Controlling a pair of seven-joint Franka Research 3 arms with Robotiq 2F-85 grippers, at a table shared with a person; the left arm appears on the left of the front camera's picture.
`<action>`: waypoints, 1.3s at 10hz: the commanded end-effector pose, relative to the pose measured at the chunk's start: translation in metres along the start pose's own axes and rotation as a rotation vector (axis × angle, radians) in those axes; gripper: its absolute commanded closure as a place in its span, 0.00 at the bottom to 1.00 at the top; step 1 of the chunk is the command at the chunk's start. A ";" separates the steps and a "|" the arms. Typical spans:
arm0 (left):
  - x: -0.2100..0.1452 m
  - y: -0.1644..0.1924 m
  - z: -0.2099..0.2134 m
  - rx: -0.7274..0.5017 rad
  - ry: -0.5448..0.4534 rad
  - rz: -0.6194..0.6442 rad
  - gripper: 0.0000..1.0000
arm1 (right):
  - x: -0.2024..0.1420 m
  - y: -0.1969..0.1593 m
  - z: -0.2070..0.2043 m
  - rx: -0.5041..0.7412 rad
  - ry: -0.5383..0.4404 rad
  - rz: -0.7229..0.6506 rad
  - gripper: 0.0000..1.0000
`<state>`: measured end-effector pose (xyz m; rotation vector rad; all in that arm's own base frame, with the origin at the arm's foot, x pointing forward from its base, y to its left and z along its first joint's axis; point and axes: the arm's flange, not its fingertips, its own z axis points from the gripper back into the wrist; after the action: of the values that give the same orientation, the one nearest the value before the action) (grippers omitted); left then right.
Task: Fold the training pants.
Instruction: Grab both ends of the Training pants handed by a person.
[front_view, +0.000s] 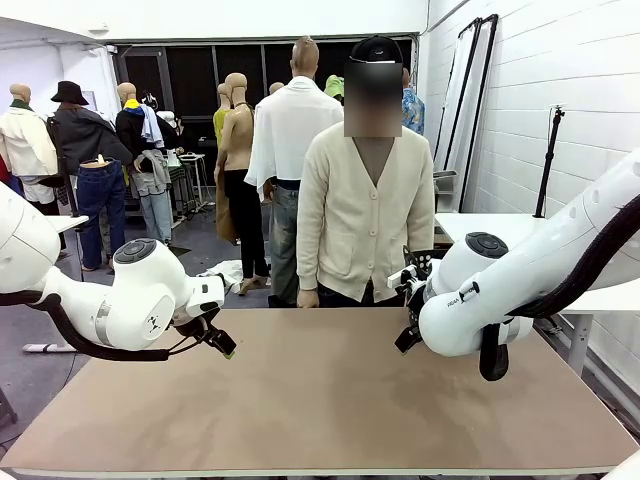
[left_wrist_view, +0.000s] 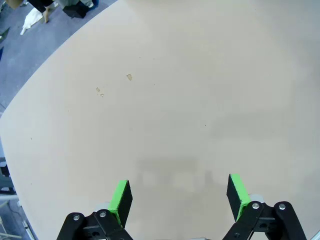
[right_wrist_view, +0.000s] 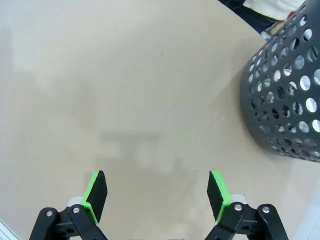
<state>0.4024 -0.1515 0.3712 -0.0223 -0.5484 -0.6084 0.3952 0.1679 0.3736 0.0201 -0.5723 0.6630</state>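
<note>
While they seemingly await a handover, the left gripper (left_wrist_view: 177, 192) and right gripper (right_wrist_view: 157, 192) hover released, basket (right_wrist_view: 285, 100) at the latter's two o'clock.

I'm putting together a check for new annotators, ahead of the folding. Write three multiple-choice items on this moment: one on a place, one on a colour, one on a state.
1. In the right wrist view, where does the dark perforated basket stand?
A. On the table, toward the picture's upper right of the right gripper
B. Between that gripper's fingers
C. On the floor

2. What colour is the cardigan of the person at the far side?
A. Blue
B. Cream
C. Red

3. How does the left gripper stand?
A. Shut on cloth
B. Shut, empty
C. Open, nothing between its pads

Answers:
1 A: the basket's base rests on the tabletop, off to the side of the fingers.
2 B: the front view shows a cream knit.
3 C: bare table shows between the spread green pads.
</note>
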 end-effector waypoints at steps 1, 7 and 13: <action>0.000 0.001 0.000 0.000 0.000 0.002 0.00 | 0.000 0.000 0.000 0.000 0.000 -0.001 0.00; 0.013 -0.002 0.025 0.001 0.043 -0.014 0.00 | 0.011 -0.012 0.026 0.041 -0.004 0.014 0.00; 0.050 -0.004 0.113 -0.001 -0.025 -0.013 0.00 | 0.047 -0.031 0.112 0.049 -0.025 0.051 0.00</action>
<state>0.3863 -0.1612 0.4835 -0.0148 -0.5647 -0.6337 0.3877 0.1553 0.4910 0.0339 -0.5883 0.7028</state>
